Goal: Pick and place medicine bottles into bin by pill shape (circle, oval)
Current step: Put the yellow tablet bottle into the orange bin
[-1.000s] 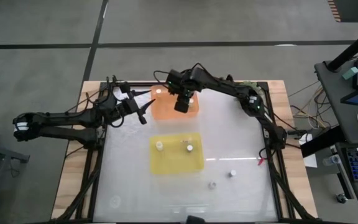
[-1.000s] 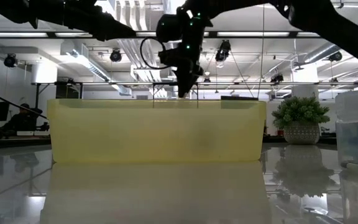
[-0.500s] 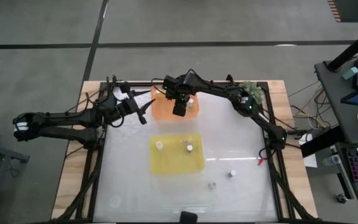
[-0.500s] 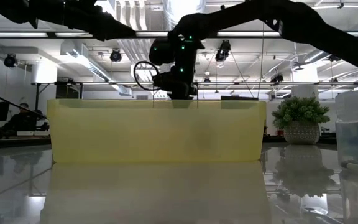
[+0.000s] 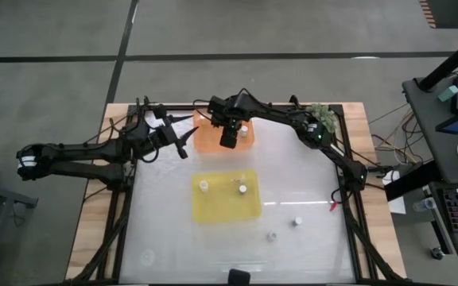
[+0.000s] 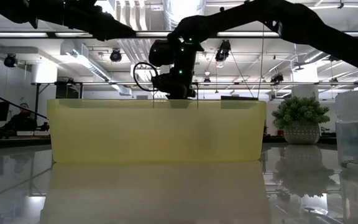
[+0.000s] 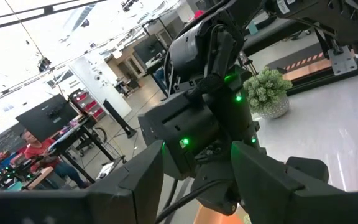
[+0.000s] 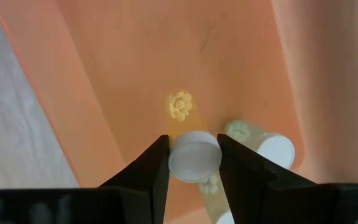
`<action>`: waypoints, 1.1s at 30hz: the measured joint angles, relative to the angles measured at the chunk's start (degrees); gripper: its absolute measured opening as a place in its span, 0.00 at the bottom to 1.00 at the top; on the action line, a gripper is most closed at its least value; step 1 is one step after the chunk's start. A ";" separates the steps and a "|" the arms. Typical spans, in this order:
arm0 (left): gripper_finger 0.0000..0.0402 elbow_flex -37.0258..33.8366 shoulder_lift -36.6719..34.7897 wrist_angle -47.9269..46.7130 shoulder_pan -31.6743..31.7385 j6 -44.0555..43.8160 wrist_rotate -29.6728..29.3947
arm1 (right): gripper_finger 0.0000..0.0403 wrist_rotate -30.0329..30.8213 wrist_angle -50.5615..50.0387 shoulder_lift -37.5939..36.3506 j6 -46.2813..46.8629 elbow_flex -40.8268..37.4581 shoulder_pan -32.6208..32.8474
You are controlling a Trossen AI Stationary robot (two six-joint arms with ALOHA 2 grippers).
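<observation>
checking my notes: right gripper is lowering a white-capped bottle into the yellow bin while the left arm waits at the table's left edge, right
Not quite: the bin is orange, not yellow. The right wrist view shows the right gripper with a white-capped bottle between its fingers over the orange bin. The left arm does wait at the left edge.

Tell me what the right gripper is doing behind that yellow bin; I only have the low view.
Observer: The right gripper has its fingers closed on a white-capped bottle, low inside the orange bin.
Operator: Anything else in that bin?
Observer: Two other bottles, right beside the held one.
Operator: And the left gripper?
Observer: The left gripper is open and empty, waiting just off the orange bin on the left arm's side.
</observation>
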 joint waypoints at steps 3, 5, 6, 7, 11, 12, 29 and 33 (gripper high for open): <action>0.43 0.00 0.00 0.00 0.00 0.02 0.00 | 0.29 -0.01 0.03 0.18 -0.03 -0.09 0.00; 0.43 0.00 0.00 0.00 0.00 0.02 0.00 | 0.29 -0.03 0.77 0.18 -0.13 -0.13 0.00; 0.43 0.00 0.00 0.00 0.00 0.02 0.00 | 0.29 -0.03 1.39 0.18 -0.09 -0.13 0.00; 0.43 0.00 0.00 0.00 -0.02 0.02 0.00 | 0.29 -0.03 1.70 0.18 -0.07 -0.13 0.00; 0.43 0.00 0.00 -0.02 0.00 0.02 0.00 | 0.29 -0.10 2.34 0.18 -0.13 -0.27 0.00; 0.43 0.00 0.00 0.00 0.00 0.02 0.00 | 0.29 -0.14 2.62 0.18 -0.08 -0.35 0.00; 0.43 0.00 0.00 0.32 0.00 0.03 0.02 | 0.29 -0.23 7.27 0.57 0.00 -0.42 0.00; 0.43 0.00 0.00 0.39 -0.01 0.04 0.03 | 0.29 -1.26 7.41 1.85 -0.07 -0.43 -0.11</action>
